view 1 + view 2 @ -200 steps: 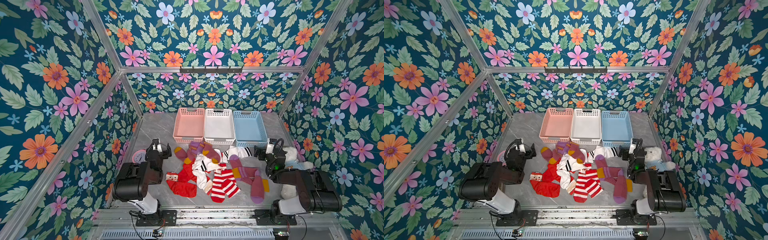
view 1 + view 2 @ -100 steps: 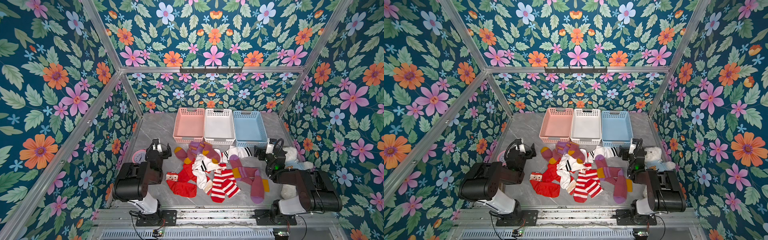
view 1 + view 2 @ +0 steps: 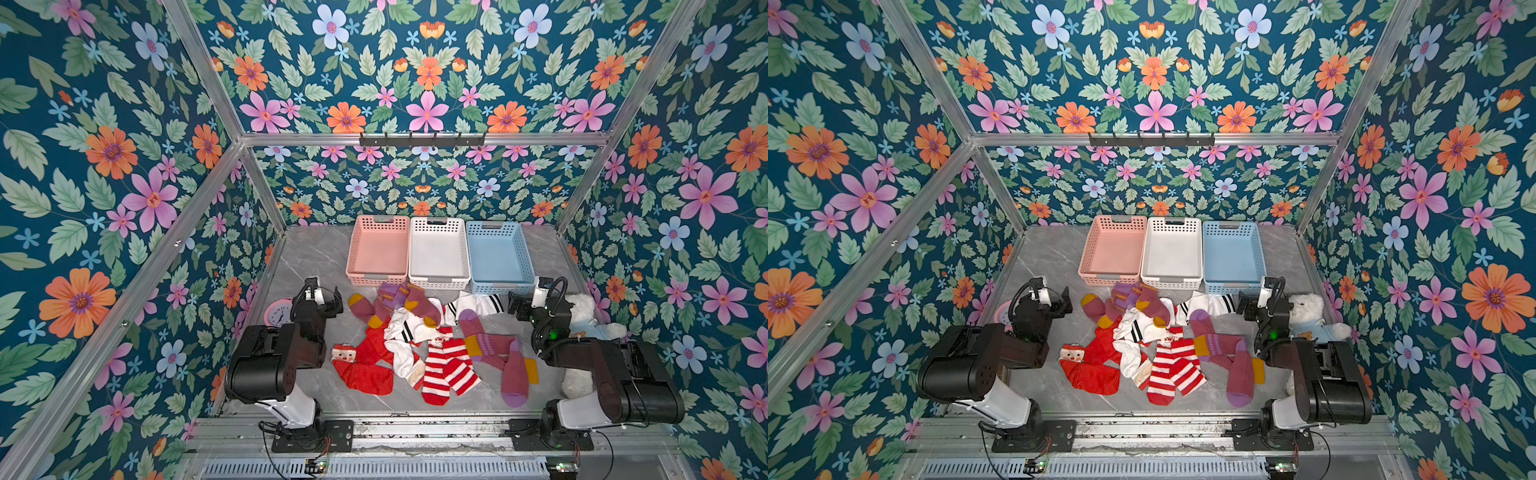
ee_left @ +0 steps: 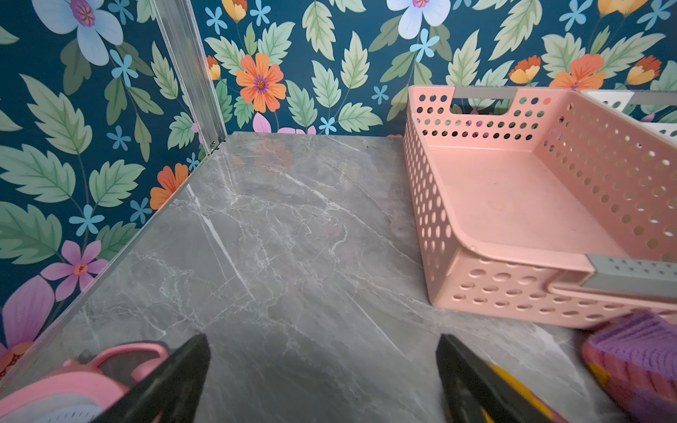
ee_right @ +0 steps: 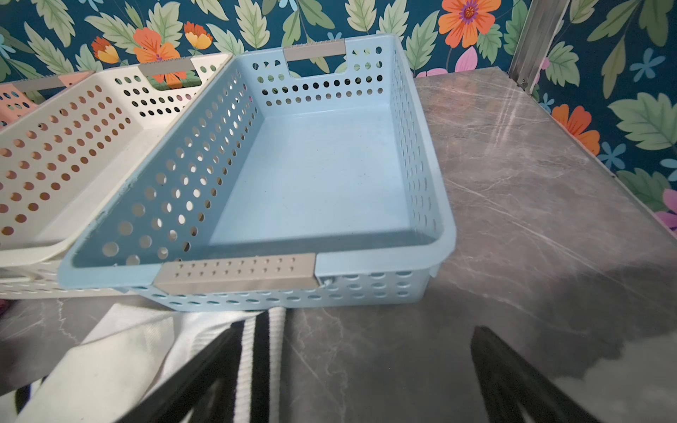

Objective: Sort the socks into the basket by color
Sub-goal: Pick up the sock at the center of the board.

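1. Left edge: the left pincer (image 4: 322, 342) hovers with jaws apart and empty over bare surface (image 3: 316, 257), a pink clock (image 3: 277, 311) just beside it.
2. Middle front: the socks (image 3: 415, 345) lie in one overlapping heap, and none is in a basket.
3. Back edge: the pink basket (image 3: 377, 279), white basket (image 3: 438, 282) and blue basket (image 3: 500, 286) stand side by side, all empty.
4. The job looks to be at its first pick. It is best started at the heap's fringe, where the red sock (image 3: 365, 376) at front left lies mostly clear. Pinch one layer only and lift straight up so that neighbouring socks drop away.
5. Right of the heap: the right pincer (image 5: 357, 331) also stands apart and empty, with one finger over the banded sock (image 3: 473, 305). That sock reaches the blue basket's front wall, so grip it well clear of the wall.
6. Right edge: the bear (image 3: 582, 307) is no sock and is best left alone.
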`<action>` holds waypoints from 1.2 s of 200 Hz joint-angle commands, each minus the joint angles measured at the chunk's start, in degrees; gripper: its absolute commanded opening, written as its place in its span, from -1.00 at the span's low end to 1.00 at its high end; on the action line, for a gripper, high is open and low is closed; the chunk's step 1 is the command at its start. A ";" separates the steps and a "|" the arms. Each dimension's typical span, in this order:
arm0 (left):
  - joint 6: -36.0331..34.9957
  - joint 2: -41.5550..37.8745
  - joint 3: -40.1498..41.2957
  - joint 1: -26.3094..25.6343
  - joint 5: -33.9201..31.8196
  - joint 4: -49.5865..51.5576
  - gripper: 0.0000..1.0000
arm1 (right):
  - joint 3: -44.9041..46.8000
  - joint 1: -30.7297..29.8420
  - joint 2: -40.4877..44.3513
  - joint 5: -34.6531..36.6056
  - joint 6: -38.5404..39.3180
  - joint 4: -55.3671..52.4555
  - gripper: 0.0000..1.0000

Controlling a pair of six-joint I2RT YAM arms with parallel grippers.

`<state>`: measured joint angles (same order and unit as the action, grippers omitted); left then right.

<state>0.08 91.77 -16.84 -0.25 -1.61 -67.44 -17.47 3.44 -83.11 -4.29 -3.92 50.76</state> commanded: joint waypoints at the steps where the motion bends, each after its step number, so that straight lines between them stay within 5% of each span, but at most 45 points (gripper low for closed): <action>1: 0.28 0.04 -0.16 0.08 -0.24 -1.20 0.99 | -0.28 -0.06 -0.03 -0.01 0.39 1.20 0.98; 60: -1.32 -1.92 -2.27 -0.53 0.94 4.46 0.99 | 3.03 -5.30 3.23 7.65 4.46 5.71 0.98; 72: -0.50 -4.39 -6.06 -1.09 -3.85 13.75 0.99 | 0.18 -9.45 9.08 16.50 6.03 -4.04 0.98; 92: 2.43 -6.61 -16.19 -1.87 -10.33 33.63 0.99 | -5.80 -11.29 19.40 18.14 4.24 -19.95 0.98; 132: 4.77 -14.30 -19.88 -9.44 -10.38 40.03 0.99 | -13.68 -11.73 35.35 13.18 -2.73 -38.14 0.98; 169: 6.22 -17.05 -26.20 -19.15 -21.49 45.47 0.99 | -26.84 -12.00 33.81 9.67 -7.17 -59.70 0.98; 240: 11.45 -19.70 -32.72 -19.30 -9.27 51.83 0.99 | -34.16 -11.97 25.94 1.85 -6.72 -69.39 0.89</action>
<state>8.84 73.56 -50.24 -19.66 -14.17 -16.49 -49.71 -8.51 -55.20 1.34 -10.94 -13.17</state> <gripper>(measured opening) 0.993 0.958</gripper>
